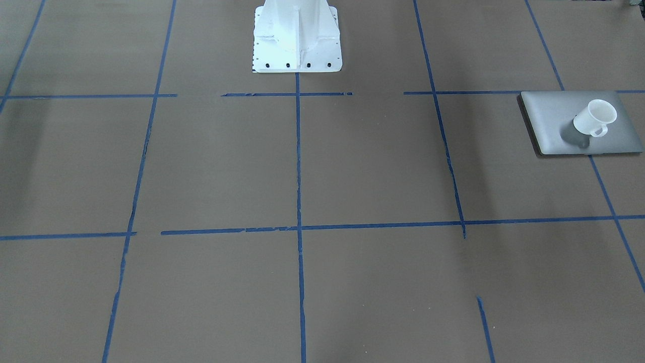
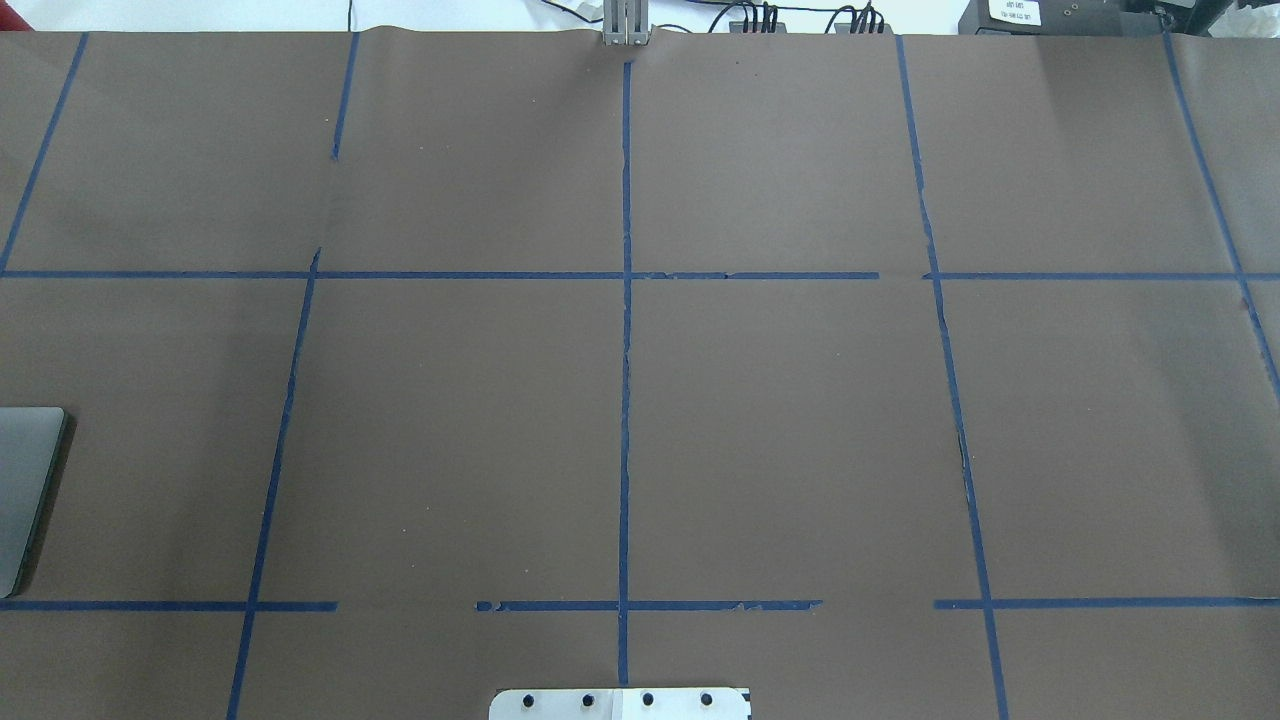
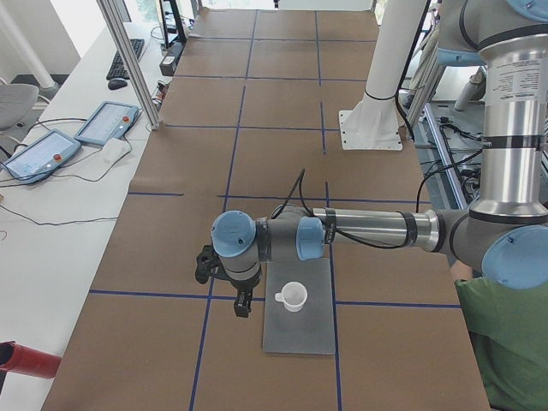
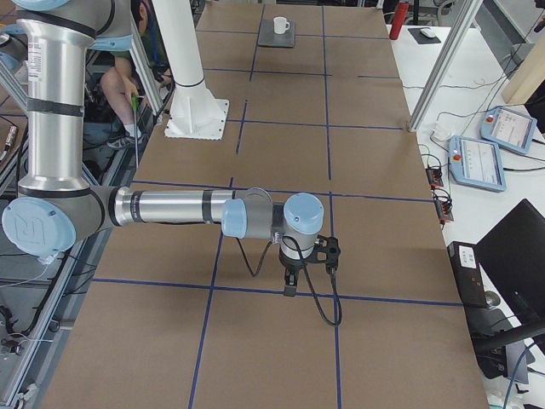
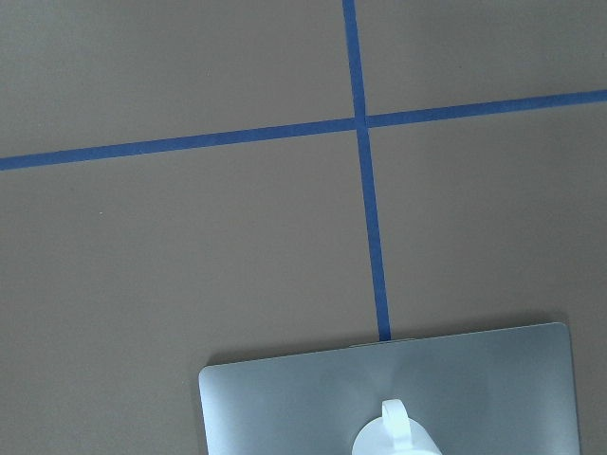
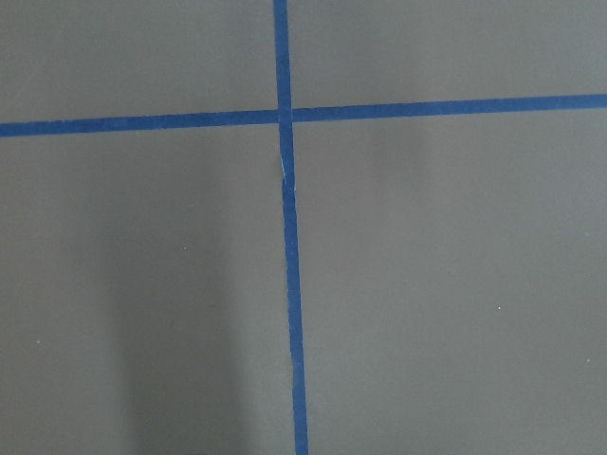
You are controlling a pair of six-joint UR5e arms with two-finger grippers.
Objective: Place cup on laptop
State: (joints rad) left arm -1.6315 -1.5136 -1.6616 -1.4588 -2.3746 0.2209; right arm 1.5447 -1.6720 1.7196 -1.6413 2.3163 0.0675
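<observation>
The white cup (image 1: 596,118) stands upright on the silver-grey laptop (image 1: 554,121), handle to one side. Both show in the exterior left view, cup (image 3: 294,296) on laptop (image 3: 300,334), and far off in the exterior right view, cup (image 4: 280,25). The left wrist view shows the cup's rim and handle (image 5: 394,434) on the lid (image 5: 285,403). My left gripper (image 3: 242,306) hangs beside the laptop, apart from the cup; I cannot tell whether it is open. My right gripper (image 4: 289,285) points down over bare table far from both; I cannot tell its state.
The white robot pedestal (image 1: 296,38) stands at the table's middle edge. Blue tape lines (image 2: 625,400) cross the brown table. A person in green (image 3: 505,351) sits near the left arm's base. Teach pendants (image 3: 51,145) lie on the side bench.
</observation>
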